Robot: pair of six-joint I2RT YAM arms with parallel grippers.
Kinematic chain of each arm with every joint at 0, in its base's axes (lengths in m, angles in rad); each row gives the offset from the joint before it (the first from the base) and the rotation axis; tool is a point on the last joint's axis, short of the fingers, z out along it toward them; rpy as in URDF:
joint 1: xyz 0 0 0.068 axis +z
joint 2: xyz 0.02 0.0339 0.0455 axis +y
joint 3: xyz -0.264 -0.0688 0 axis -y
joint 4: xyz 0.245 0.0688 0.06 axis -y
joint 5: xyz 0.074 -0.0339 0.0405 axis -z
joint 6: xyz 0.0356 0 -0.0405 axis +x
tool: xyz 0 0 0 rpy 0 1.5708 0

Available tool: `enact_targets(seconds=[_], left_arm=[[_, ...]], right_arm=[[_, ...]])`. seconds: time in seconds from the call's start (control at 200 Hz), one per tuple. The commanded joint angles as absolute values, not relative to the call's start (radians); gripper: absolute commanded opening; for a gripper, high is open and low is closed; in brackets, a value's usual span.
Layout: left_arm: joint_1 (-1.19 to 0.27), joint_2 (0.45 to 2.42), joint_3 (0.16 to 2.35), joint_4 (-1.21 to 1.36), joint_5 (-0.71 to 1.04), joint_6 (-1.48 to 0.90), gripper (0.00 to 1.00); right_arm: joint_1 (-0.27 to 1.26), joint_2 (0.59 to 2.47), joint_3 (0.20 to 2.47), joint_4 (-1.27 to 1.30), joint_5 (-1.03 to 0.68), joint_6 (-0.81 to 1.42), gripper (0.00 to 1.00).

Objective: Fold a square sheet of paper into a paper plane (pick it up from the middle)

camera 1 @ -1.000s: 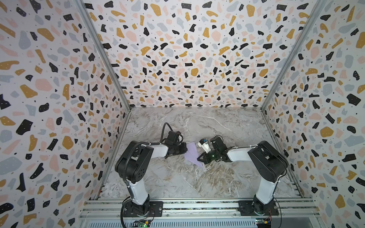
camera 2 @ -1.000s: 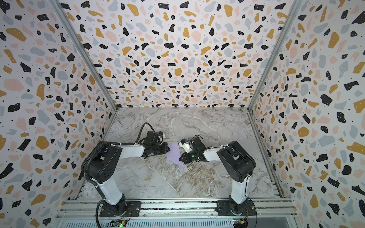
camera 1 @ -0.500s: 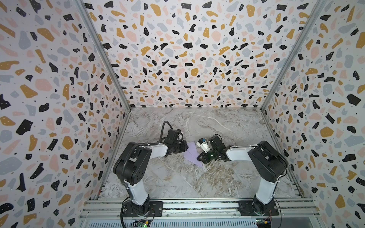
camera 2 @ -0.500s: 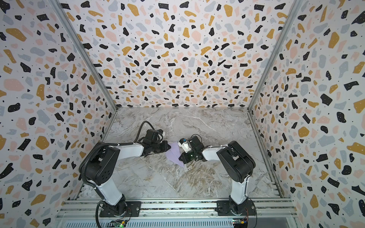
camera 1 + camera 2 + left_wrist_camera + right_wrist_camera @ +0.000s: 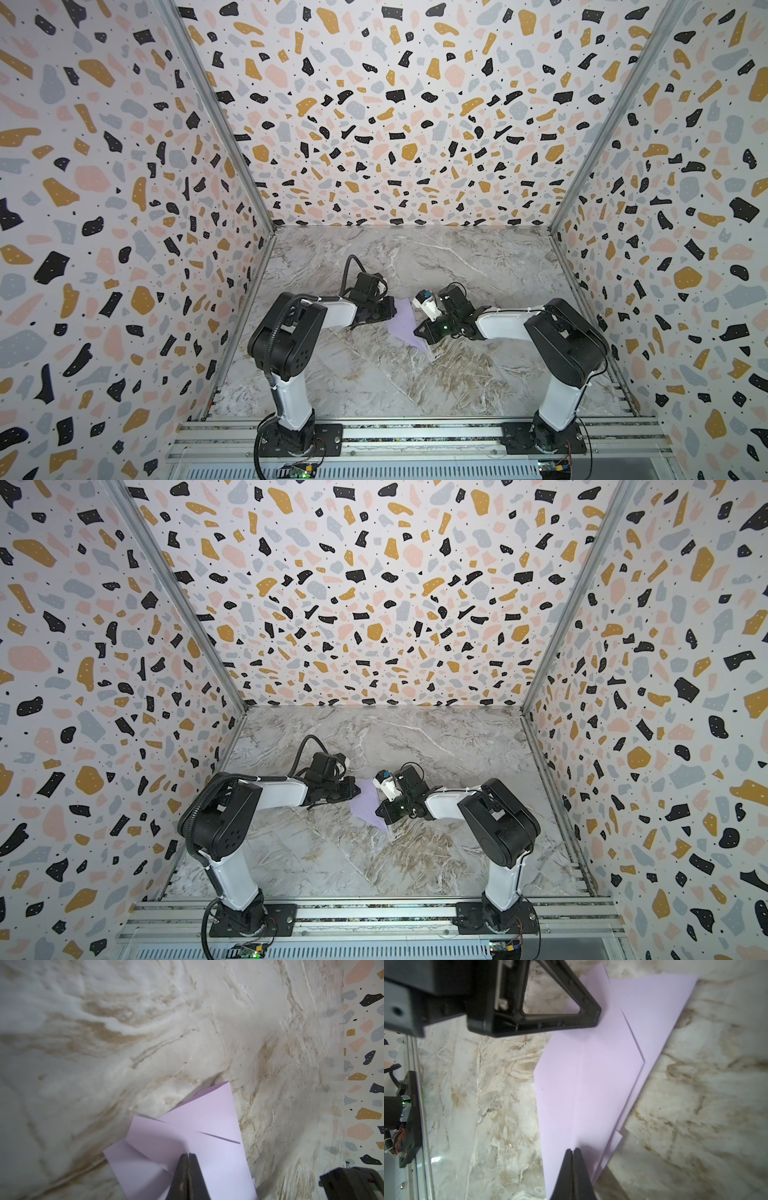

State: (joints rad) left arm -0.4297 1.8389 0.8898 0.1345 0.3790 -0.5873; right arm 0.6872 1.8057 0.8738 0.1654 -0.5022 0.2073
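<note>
The pale lilac sheet of paper (image 5: 402, 325) (image 5: 365, 805) lies on the marble table, folded into a pointed paper plane shape with a centre crease and layered flaps (image 5: 591, 1074) (image 5: 207, 1126). My left gripper (image 5: 392, 309) (image 5: 356, 789) (image 5: 188, 1154) is shut, its tips resting on top of the paper's far end, with nothing between the jaws. Its finger (image 5: 598, 1016) shows in the right wrist view touching the paper. My right gripper (image 5: 417, 331) (image 5: 379, 811) (image 5: 572, 1149) is shut too, tips down on the centre crease near the pointed end.
Terrazzo-patterned walls (image 5: 124, 208) close in the left, right and back of the marble table (image 5: 374, 382). An aluminium rail (image 5: 415, 436) with both arm bases runs along the front edge. Part of the right arm (image 5: 353, 1182) shows in the left wrist view.
Both arms have shifted only very slightly over the paper. Both grippers remain shut with their tips on it.
</note>
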Motion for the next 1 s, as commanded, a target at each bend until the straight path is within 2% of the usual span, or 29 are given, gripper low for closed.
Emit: enact_targets(seconds=[0.0, 0.481, 0.991], left_arm=[[-0.434, 1.848, 0.864, 0.087, 0.349, -0.572, 0.0], [-0.433, 1.848, 0.853, 0.078, 0.349, -0.572, 0.0], [-0.417, 1.867, 0.843, 0.041, 0.3, -0.578, 0.0]], right_arm=[[0.711, 1.792, 0.942, 0.15, -0.454, 0.196, 0.01], [0.735, 1.955, 1.113, 0.098, -0.42, 0.223, 0.01], [0.744, 1.882, 0.979, 0.033, -0.355, 0.167, 0.0]])
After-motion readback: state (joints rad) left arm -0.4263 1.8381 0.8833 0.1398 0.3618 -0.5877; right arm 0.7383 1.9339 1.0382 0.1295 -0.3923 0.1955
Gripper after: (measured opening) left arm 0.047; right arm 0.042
